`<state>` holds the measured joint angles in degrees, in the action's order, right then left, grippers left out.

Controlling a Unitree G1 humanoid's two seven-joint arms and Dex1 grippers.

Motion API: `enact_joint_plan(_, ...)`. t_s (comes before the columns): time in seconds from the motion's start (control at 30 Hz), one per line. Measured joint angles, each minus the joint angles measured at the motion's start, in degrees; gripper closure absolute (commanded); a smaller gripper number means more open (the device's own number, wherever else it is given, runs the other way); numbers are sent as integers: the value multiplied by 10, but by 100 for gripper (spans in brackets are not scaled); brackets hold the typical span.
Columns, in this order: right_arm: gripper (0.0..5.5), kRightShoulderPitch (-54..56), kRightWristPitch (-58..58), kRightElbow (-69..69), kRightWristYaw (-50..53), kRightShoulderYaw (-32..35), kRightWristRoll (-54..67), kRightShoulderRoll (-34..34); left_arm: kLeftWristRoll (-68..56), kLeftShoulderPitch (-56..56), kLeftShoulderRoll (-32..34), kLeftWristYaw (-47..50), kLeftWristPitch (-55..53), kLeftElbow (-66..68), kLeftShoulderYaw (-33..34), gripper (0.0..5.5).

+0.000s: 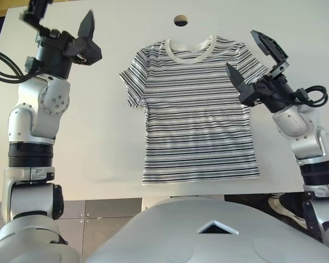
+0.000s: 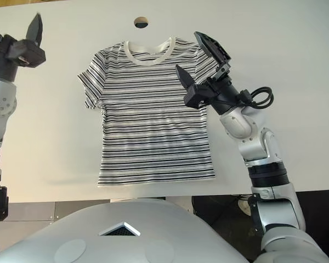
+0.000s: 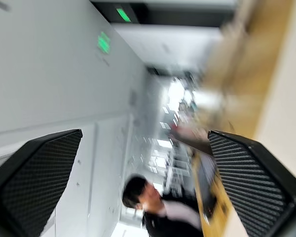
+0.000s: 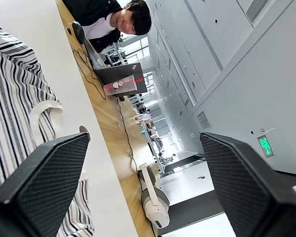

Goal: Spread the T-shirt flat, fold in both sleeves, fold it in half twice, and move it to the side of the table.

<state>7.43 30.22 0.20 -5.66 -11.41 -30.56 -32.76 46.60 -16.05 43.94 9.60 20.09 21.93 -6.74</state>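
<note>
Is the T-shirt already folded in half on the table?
No: the T-shirt lies spread out at full length on the table, with no fold across its body.

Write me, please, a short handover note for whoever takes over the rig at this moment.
Hands: the left hand is open and empty, raised over the far left of the table. The right hand is open and empty, above the right sleeve of the T-shirt.
Things: the T-shirt lies mid-table, collar away from the robot, sleeves out.
Done: spread flat.
Left: fold in both sleeves, fold in half twice, move it aside.
</note>
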Motion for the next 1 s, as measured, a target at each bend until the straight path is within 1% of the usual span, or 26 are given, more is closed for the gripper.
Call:
enact_joint_plan(0.1, 136, 0, 12, 7, 9, -1, -4, 4, 40, -34, -5, 7, 8, 144, -69, 75)
enact_joint_plan(0.3, 136, -2, 15, 11, 35, 6, 5, 37, 56, -140, -41, 35, 51, 312, -144, 75)
enact_joint_plan(0.4, 136, -3, 10, 12, 40, 19, 11, 38, 69, -178, -52, 46, 75, 370, -184, 75)
enact_joint_plan(0.5, 136, -3, 9, 17, 39, 22, 15, 38, 93, -197, -53, 53, 127, 387, -234, 75)
enact_joint_plan(0.6, 136, -3, 10, 17, 40, 22, 14, 38, 100, -215, -51, 52, 157, 392, -264, 75)
enact_joint_plan(0.7, 136, -3, 10, 17, 40, 22, 14, 39, 98, -220, -44, 47, 187, 387, -279, 75)
enact_joint_plan(0.83, 136, -3, 10, 21, 40, 22, 14, 42, 97, -224, -43, 54, 185, 389, -290, 75)
enact_joint_plan(0.87, 130, -3, 10, 22, 40, 22, 14, 44, 98, -226, -46, 58, 178, 395, -291, 95)
enact_joint_plan(0.9, 130, -3, 10, 22, 40, 22, 14, 46, 98, -229, -51, 63, 163, 402, -294, 100)
enact_joint_plan(0.93, 130, -3, 10, 22, 40, 22, 14, 46, 98, -229, -52, 66, 157, 407, -295, 125)
enact_joint_plan(1.0, 130, -3, 10, 22, 40, 22, 14, 46, 98, -229, -53, 68, 141, 416, -296, 155)
